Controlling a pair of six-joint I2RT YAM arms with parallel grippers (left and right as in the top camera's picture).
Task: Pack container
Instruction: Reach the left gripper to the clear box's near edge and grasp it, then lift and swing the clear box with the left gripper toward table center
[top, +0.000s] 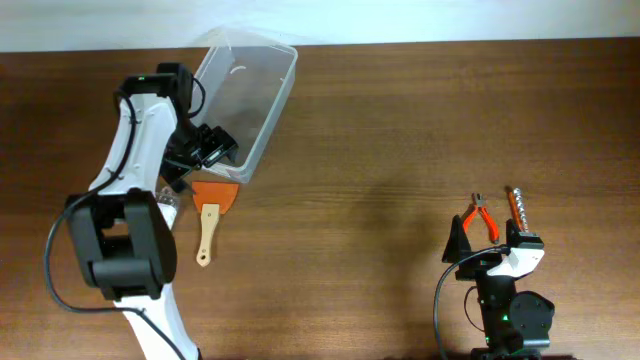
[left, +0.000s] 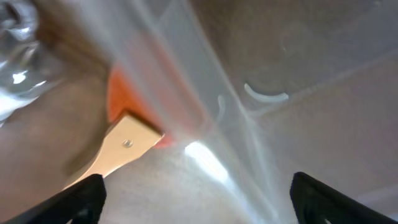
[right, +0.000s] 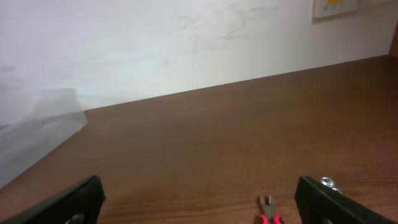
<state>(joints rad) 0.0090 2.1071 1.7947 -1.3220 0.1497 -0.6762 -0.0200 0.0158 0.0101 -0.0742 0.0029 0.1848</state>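
The container (top: 258, 88) is a clear plastic bin at the back left of the table, standing flat. My left gripper (top: 212, 150) is open, its fingers astride the bin's near wall (left: 205, 124). An orange scraper with a wooden handle (top: 210, 215) lies just in front of the bin and shows through the wall in the left wrist view (left: 127, 140). My right gripper (top: 487, 252) is open and empty at the front right. Orange-handled pliers (top: 483, 218) lie just beyond it, their tip showing in the right wrist view (right: 268, 213).
A corkscrew-like tool with an orange-brown handle (top: 519, 210) lies right of the pliers. Something shiny and crinkled (left: 18, 68) lies left of the scraper. A white wall runs along the table's far edge (right: 186, 43).
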